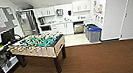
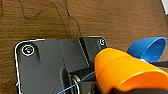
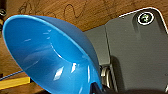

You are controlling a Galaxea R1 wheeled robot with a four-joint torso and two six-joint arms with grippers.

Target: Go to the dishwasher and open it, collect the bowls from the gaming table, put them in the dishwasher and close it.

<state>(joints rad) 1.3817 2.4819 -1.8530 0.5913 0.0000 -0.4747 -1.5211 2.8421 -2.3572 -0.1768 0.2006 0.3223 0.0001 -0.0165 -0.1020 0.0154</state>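
Brown floor, wrist-held orange bowl (tilted), blue bowl

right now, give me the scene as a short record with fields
place: room with brown floor, kitchenette at the far end
foosball table: ahead and left, green field, rods across it
dishwasher: steel front under the far counter, looks shut
bins: right of the dishwasher, by the wall
orange bowl: close at the left wrist, over the floor
blue bowl: close at the right wrist, tilted, inside showing
hand state: fingers not made out on either side
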